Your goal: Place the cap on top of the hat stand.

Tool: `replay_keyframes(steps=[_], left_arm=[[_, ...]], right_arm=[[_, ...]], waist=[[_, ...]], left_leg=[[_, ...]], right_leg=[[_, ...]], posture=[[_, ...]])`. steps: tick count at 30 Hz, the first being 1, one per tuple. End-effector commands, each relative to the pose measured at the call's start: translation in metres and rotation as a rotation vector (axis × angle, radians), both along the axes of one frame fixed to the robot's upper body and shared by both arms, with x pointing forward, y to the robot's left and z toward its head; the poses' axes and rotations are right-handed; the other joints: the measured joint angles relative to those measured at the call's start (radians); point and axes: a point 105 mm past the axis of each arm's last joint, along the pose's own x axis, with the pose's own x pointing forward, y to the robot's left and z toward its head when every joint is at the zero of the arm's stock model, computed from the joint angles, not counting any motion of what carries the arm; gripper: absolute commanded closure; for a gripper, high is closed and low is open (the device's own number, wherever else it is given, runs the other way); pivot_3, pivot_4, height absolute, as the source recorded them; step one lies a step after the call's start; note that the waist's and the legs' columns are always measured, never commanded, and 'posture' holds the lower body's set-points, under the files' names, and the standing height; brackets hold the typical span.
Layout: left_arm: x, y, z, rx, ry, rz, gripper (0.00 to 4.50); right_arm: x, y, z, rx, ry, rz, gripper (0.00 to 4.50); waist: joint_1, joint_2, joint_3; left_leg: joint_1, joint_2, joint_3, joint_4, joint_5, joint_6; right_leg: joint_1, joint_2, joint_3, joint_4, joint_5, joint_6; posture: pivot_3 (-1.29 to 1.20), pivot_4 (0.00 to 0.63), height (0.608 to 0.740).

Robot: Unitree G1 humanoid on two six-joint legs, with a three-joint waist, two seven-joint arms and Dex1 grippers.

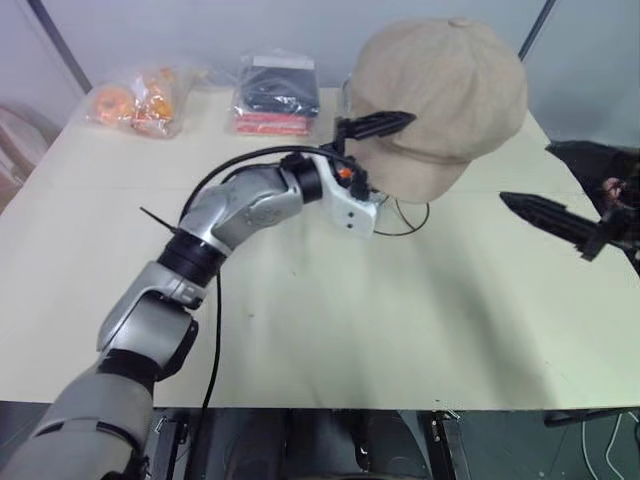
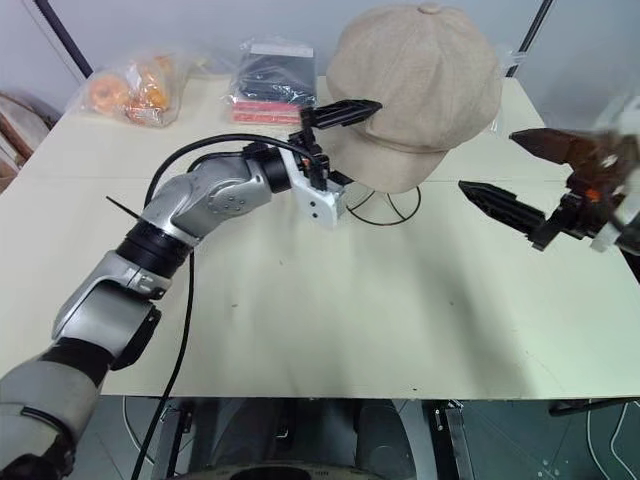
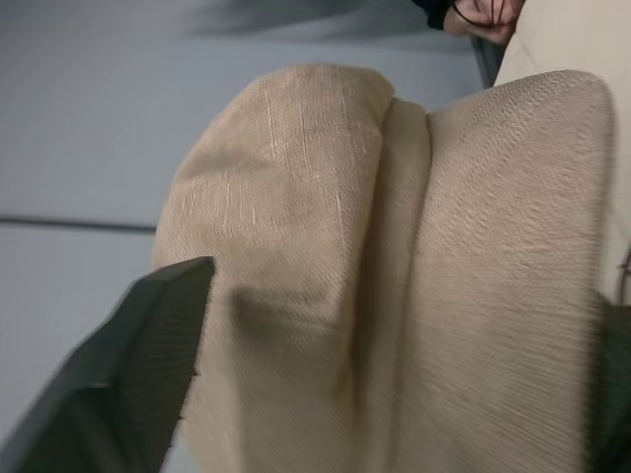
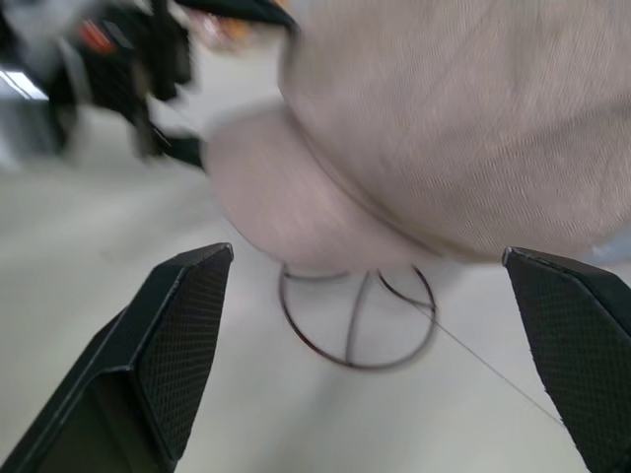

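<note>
Left eye view first, starting at the far left of the bench: a clear bag of orange snacks lies at the back corner, and just to its right sits a wrapped stack of dark and red packets. Now the left arm: it comes up from the near left edge, elbow bent, forearm reaching across toward the middle, wrist turned so the left gripper points sideways to the right and a touch upward. Its jaws stand apart; the upper finger lies against the side of the cap, the lower one is tucked under the crown behind the brim, so I cannot tell whether it touches the fabric. In the left wrist view the cap's cloth sits right off one dark finger, close enough to show its weave. The cap itself is up on the stand, crown on top, brim hanging toward the near side, and the stand's wire ring base shows on the bench right below it. Moving right: the right gripper hangs beside the cap, well clear of it, pointing level toward the middle. Its jaws are spread wide and hold nothing. In the right wrist view, both fingers frame the cap and the ring base from a distance.
</note>
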Motion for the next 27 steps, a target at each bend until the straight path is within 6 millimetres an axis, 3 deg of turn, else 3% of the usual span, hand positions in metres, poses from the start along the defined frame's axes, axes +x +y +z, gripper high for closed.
replay_keyframes(steps=[1,4,7,11,16,21,27], left_arm=[[-0.017,0.021,0.028,-0.116,0.088,-0.053,0.04],[-0.020,0.045,0.031,-0.159,0.236,-0.049,0.04],[-0.025,0.070,0.019,-0.156,0.516,-0.062,0.04],[-0.046,0.100,-0.009,-0.069,0.979,-0.080,0.04],[-0.061,0.125,0.000,-0.140,1.336,-0.122,0.04],[-0.070,0.141,0.017,-0.179,1.465,-0.160,0.04],[-0.062,0.147,0.022,-0.208,1.433,-0.114,0.04]], right_arm=[[0.001,0.011,-0.005,-0.119,-0.077,-0.040,0.00],[0.000,0.024,-0.025,-0.257,-0.094,-0.036,0.00],[0.001,0.035,-0.038,-0.339,-0.143,-0.028,0.00],[0.007,0.046,-0.052,-0.429,-0.253,-0.036,0.00],[0.022,0.067,-0.063,-0.561,-0.489,-0.060,0.00],[0.043,0.089,-0.085,-0.708,-0.689,-0.059,0.00],[0.071,0.112,-0.095,-0.803,-0.883,-0.079,0.00]], waist=[[0.002,0.000,0.000],[0.001,0.000,0.000],[-0.001,0.000,0.000],[-0.017,0.000,0.000],[-0.024,-0.001,0.000],[-0.027,-0.001,0.000],[-0.025,-0.001,0.000]], left_leg=[[0.000,0.000,0.000,0.000,0.000,0.000],[0.003,0.000,0.000,0.000,0.000,0.000],[0.007,0.000,0.001,0.000,0.000,0.000],[0.009,0.002,0.000,0.000,0.000,-0.001],[0.010,0.001,-0.001,0.001,0.001,-0.001],[0.010,0.002,-0.001,0.000,0.001,-0.001],[0.010,0.001,-0.001,0.000,0.001,-0.002]], right_leg=[[0.000,0.000,0.000,0.000,0.000,0.000],[0.002,0.000,0.000,0.002,0.000,0.000],[0.005,0.000,0.001,0.002,0.000,0.000],[0.007,0.001,0.001,0.002,-0.001,-0.001],[0.008,0.002,0.000,0.003,-0.001,-0.001],[0.007,0.003,0.000,0.004,-0.002,-0.003],[0.007,0.003,0.000,0.005,-0.003,-0.004]], posture=[[0.00,0.150,0.740],[0.00,0.150,0.740],[0.00,0.150,0.740],[0.00,0.150,0.740],[0.00,0.150,0.740],[0.00,0.150,0.740],[0.00,0.150,0.740]])
